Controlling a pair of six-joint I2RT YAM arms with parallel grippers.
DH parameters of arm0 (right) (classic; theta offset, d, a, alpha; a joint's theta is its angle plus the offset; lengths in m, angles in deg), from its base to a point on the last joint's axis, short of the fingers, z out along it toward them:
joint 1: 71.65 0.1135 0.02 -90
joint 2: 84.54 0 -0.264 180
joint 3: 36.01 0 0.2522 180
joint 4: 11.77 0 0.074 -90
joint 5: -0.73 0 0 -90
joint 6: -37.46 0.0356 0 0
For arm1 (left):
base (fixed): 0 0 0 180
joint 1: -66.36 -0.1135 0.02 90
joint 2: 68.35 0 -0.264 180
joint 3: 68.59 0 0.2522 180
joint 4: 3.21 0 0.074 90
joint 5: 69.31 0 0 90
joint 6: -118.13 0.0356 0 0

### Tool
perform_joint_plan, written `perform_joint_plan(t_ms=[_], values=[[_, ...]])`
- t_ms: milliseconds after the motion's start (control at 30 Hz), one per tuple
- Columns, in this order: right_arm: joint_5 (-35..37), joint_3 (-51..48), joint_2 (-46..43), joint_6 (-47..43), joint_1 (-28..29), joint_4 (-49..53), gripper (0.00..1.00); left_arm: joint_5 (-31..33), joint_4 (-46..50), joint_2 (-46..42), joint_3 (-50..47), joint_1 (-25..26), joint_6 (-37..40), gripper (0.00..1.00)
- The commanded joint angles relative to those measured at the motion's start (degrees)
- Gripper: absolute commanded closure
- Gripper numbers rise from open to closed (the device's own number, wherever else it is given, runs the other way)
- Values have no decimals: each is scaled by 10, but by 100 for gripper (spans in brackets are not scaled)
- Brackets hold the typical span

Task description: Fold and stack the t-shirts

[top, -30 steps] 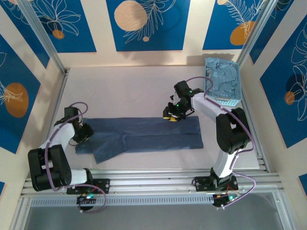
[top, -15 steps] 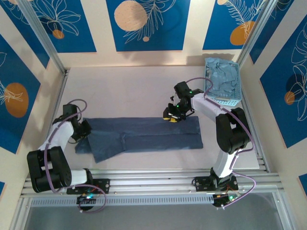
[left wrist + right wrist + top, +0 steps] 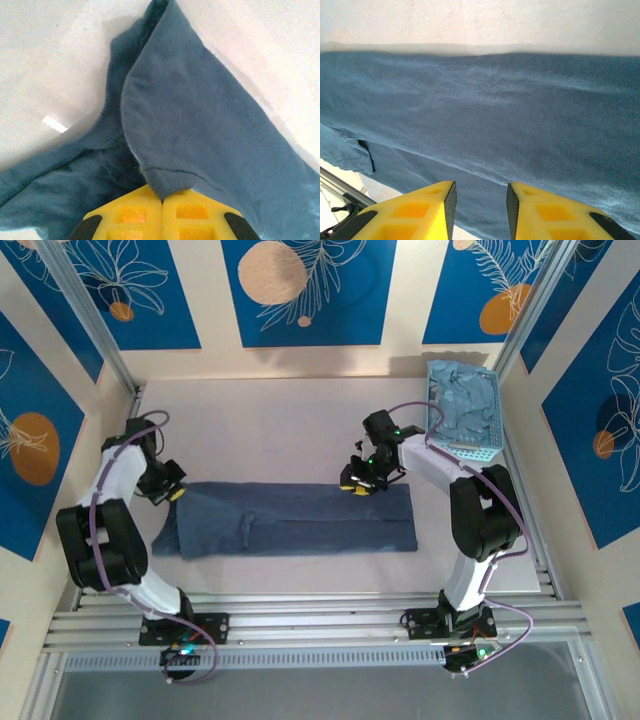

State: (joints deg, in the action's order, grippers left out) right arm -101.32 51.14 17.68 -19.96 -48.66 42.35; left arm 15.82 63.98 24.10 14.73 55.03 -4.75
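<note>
While the left gripper [image 3: 162, 200] pinches an edge of the dark slate-blue t-shirt [image 3: 300, 520] at its left end, the right gripper [image 3: 480, 195] hangs spread over its far edge; shirt lies long across mid-table [image 3: 280, 430].

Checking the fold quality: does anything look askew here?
The dark t-shirt lies flat in a long band, but its left end is bunched and puckered where the left gripper pinches its edge.

Slate-blue t-shirt [image 3: 200, 130] hem vanishes between closed left jaws
</note>
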Motion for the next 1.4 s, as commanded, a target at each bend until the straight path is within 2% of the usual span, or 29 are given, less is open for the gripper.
perform_joint_plan(t_ms=[0,133,400,433,600,667,733,767,867,1000,1067,1200,1367], values=[[-10,4,-8,11,-3,12,65,-21,71,42,49,6,7,100],[-8,-5,-12,14,-5,9,65,-11,87,87,87,10,21,100],[7,-20,-19,17,-13,16,65,47,69,191,137,15,43,100],[12,-20,-19,18,-14,20,65,55,69,202,142,17,46,97],[48,-21,-16,23,-37,44,65,111,66,234,149,29,57,63],[59,-20,-16,21,-50,53,65,157,61,197,136,39,52,56],[73,-19,-14,18,-62,62,65,205,50,123,109,59,38,43],[77,-19,-13,15,-66,65,65,211,45,79,90,71,25,41],[87,-18,0,9,-77,75,65,166,44,-14,21,107,-42,42],[111,-8,35,7,-73,93,66,58,0,-81,-119,154,-153,56],[131,1,55,6,-67,106,66,41,-26,-93,-165,169,-190,60],[148,9,85,7,-68,121,66,16,-67,-70,-185,175,-226,64],[155,22,113,19,-84,143,66,16,-100,20,-135,184,-225,67]])
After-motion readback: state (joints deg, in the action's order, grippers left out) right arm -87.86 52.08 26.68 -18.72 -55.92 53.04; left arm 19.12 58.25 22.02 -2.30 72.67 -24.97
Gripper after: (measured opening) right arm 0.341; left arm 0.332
